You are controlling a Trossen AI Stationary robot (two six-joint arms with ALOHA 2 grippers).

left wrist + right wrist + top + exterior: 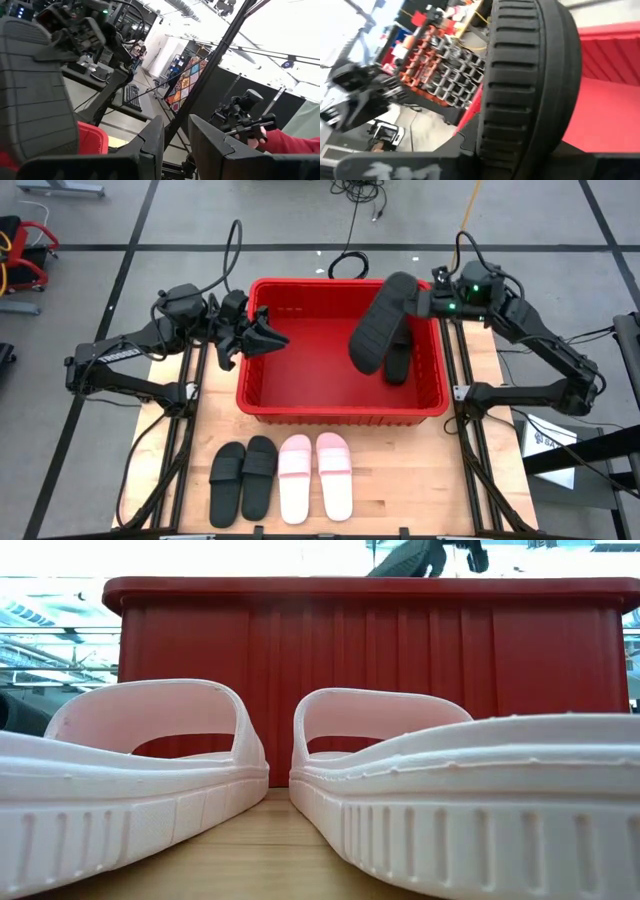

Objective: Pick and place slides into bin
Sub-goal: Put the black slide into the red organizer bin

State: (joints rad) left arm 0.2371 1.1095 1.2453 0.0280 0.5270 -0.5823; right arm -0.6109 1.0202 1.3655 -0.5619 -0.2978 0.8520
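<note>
Holding one black slide (pixel 378 325) by its end, the right gripper (pixel 425 298) hangs above the bin (pixel 262 395), over the side of it nearest the right arm's base. That slide is tilted, sole ribs facing up in the high view, and it stays clear of the bin's floor. In the right wrist view the same slide's ribbed side edge takes up the middle of the picture, pinched between the dark fingers (pixel 470 142), with the bin's red wall (pixel 615 55) behind it.

Another black slide (pixel 398 360) lies inside the bin, partly hidden beneath the held one.

At the opposite side of the bin, the left gripper (pixel 268 338) hovers just over the rim, pointing inward. Its fingers (pixel 152 145) stand a narrow gap apart with nothing between them.

On the wooden table (pixel 400 500), in front of the bin's long wall, four more slides lie in a row, side by side: a black pair (pixel 243 476) toward the left arm's side and a pink pair (pixel 315 476) next to them. The low view looks between the two pink slides (pixel 150 780) straight at the bin's ribbed wall (pixel 400 660).

In the left wrist view, a person's hand (pixel 257 137) with a red sleeve shows in the room beyond the bin.
</note>
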